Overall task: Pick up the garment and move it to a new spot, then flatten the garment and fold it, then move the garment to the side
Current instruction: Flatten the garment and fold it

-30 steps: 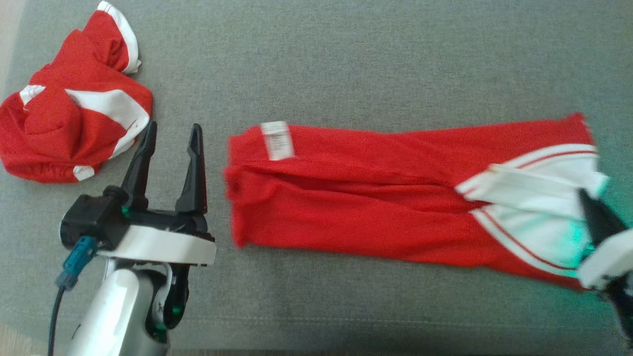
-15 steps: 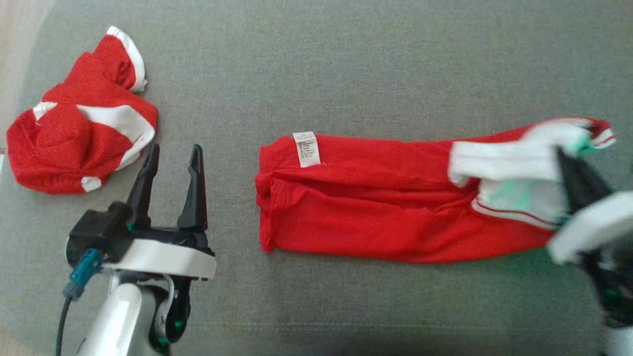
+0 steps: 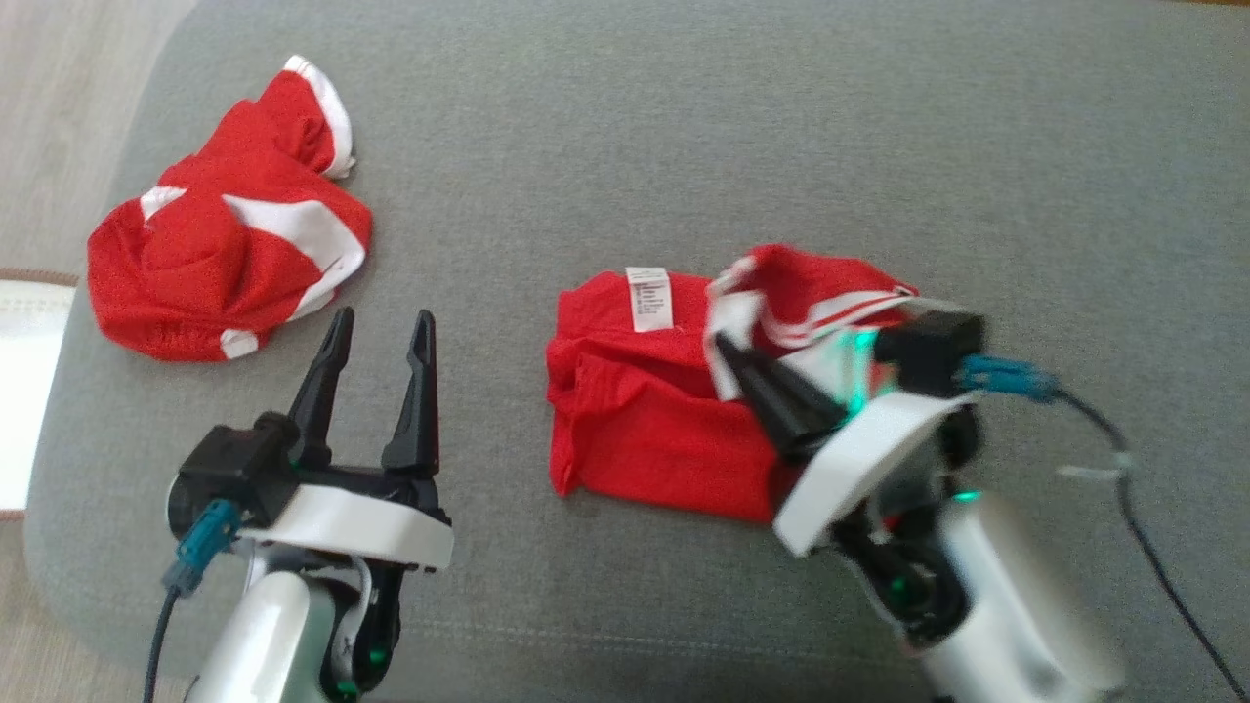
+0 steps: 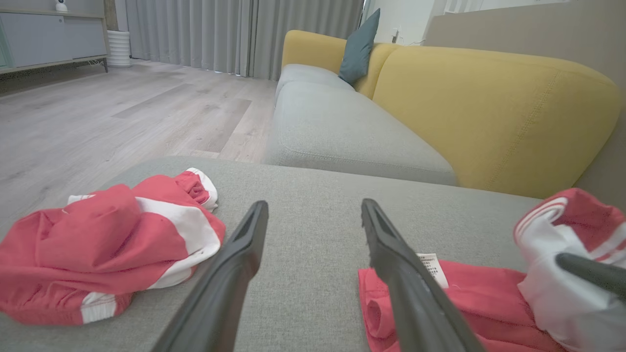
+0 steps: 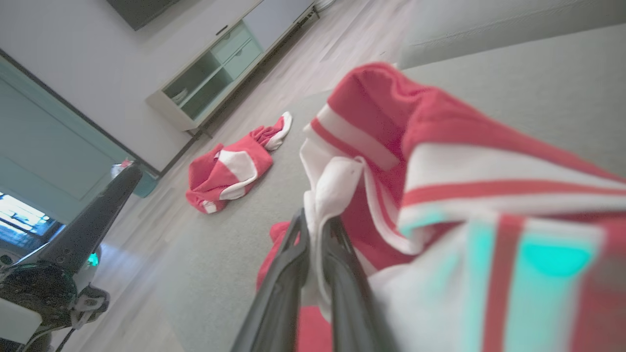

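The garment [image 3: 635, 430] is red with white striped trim and a white label, and it lies on the grey cushion [image 3: 684, 146] at mid view. My right gripper [image 3: 728, 347] is shut on its white-striped end, which is lifted and doubled back over the red part. In the right wrist view the white hem is pinched between the fingertips of the right gripper [image 5: 315, 220], and the garment [image 5: 440, 161] drapes to the right. My left gripper [image 3: 376, 327] stands open to the left of the garment, touching nothing. In the left wrist view the left gripper [image 4: 313, 208] is over bare cushion, with the garment [image 4: 489, 293] at the lower right.
A second crumpled red-and-white garment [image 3: 225, 264] lies at the cushion's far left. Wooden floor [image 3: 78, 98] and a white mat [image 3: 20, 391] lie past the left edge. A yellow sofa [image 4: 489, 107] stands behind the cushion. A dark cable [image 3: 1123, 459] trails from the right wrist.
My right gripper has carried the striped end leftward over the red part, so the garment now lies about half as long. The camera has also shifted. The left gripper stays open in place.
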### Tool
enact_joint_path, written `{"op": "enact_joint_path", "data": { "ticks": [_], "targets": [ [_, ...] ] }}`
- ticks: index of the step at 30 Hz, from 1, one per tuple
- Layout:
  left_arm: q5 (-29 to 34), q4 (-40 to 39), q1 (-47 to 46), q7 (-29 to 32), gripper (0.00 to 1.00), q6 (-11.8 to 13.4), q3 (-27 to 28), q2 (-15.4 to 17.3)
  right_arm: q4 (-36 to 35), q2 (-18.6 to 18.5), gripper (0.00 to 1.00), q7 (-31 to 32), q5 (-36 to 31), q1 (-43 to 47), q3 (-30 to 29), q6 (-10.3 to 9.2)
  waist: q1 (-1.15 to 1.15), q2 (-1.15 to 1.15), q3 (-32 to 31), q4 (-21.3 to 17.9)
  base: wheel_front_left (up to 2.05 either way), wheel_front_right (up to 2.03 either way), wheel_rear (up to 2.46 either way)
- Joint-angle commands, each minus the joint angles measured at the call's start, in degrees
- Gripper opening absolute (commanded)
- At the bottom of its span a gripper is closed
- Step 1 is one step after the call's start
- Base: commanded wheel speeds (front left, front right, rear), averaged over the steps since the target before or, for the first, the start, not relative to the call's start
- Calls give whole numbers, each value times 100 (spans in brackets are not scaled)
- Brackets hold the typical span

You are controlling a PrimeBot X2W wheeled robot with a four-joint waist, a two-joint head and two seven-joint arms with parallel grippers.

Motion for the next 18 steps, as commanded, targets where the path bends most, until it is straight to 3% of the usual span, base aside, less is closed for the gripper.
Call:
{"op": "enact_joint_path", "data": {
  "ticks": [1,11,12,13,18],
  "targets": [
    [34,-142,-130,-61,100,-23,183,40,-23,77,0,-213,184,-350,327,-4,0,0,17,64,0,0,0],
    [15,-51,-227,-62,100,-58,98,-12,1705,79,0,-1437,964,-1154,1392,-4,0,0,148,237,0,0,0],
    [14,-48,-229,-62,100,-57,101,-12,1806,79,23,-1546,1005,-1226,1446,-4,0,0,157,231,0,0,0],
    [14,-45,-232,-62,100,-54,102,-12,1887,79,100,-1665,1039,-1299,1504,-4,0,0,165,226,0,0,0],
    [17,-29,-255,-64,100,-43,121,1,1845,79,100,-2239,1056,-1661,1972,-4,0,0,197,175,0,0,0]
  ]
}}
